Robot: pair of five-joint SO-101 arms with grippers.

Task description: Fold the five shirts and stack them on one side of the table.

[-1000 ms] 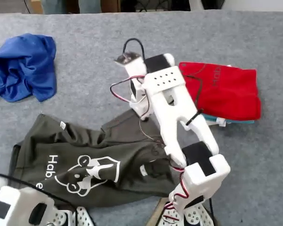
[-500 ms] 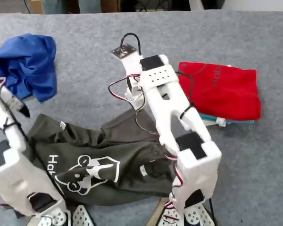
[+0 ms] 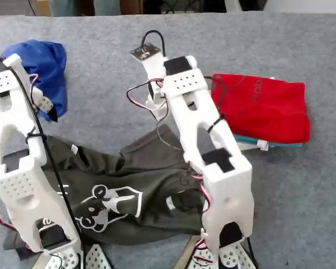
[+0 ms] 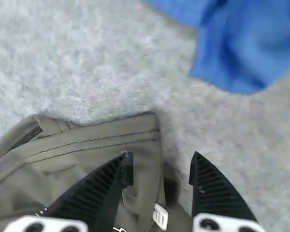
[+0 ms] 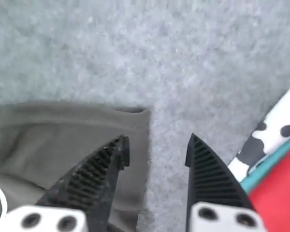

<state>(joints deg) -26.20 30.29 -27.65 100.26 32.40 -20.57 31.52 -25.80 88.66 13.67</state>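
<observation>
Olive shirt (image 3: 129, 185) lies flat, near centre. Left gripper (image 4: 159, 162) spread over its far-left corner; right gripper (image 5: 154, 145) spread over its far edge. Blue shirt (image 3: 47, 64) crumpled far left, red shirt (image 3: 269, 109) folded right.

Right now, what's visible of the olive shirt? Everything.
The olive shirt lies unfolded and wrinkled on the grey table, print up: white cartoon graphic with lettering. Soft knit by the look, stitched hems, small white tag. The left gripper is open above its tagged corner, the right gripper open above another corner; contact unclear.
</observation>
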